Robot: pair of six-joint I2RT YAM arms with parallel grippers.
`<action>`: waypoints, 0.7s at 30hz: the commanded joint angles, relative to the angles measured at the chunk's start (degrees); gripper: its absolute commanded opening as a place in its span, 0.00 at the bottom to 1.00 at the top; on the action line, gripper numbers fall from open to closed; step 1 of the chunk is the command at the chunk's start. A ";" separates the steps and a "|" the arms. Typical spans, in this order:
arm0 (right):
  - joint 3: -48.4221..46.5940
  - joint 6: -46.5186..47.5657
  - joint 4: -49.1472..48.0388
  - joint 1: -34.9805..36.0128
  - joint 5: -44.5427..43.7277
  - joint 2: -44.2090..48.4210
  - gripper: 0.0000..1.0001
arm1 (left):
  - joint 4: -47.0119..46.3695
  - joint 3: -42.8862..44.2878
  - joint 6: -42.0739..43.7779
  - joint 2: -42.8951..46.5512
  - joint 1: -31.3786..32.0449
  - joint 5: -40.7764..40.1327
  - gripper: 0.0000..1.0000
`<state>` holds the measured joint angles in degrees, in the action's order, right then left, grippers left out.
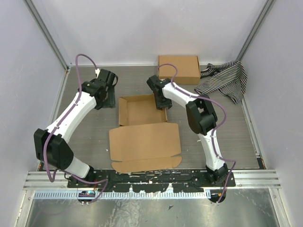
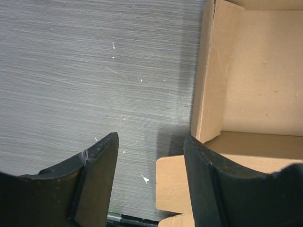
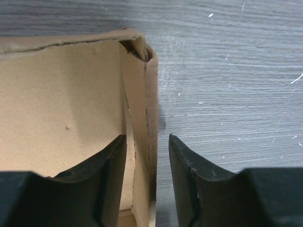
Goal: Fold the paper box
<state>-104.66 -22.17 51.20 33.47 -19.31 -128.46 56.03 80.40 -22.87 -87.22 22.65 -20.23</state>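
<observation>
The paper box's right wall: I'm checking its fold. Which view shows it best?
Right wrist view: the right wall of the paper box stands close up inside the open right gripper, its layers visible. The top view shows only a thin edge beside the arm; the left wrist view shows the opposite wall.

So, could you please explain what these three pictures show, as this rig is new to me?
Two robot arms are bolted to a table, each ending in a two-finger gripper. The wide picture looks down from above; the other two come from wrist cameras. On the table lie a half-folded paper box, a finished cardboard box and a striped cloth. The left gripper hangs open beside the paper box. The right gripper straddles a side wall, jaws apart. Nothing is held.
</observation>
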 commanded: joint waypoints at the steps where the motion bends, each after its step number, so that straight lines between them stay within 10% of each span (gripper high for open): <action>1: -5.18 2.02 -1.02 -1.44 1.06 6.78 0.48 | 0.98 1.59 -1.25 1.59 -0.24 0.90 0.64; 12: -11.35 22.29 -8.65 -2.85 10.57 7.50 0.50 | -2.61 -1.46 -1.95 2.11 -0.72 3.35 0.67; 21: -11.75 21.76 -10.03 -3.11 12.02 7.69 0.47 | -3.72 7.25 -2.35 -18.77 -0.86 11.43 0.63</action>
<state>-115.98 -1.32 43.77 30.30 -8.99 -122.52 52.69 83.48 -24.71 -100.51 21.74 -12.47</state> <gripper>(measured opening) 0.478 0.636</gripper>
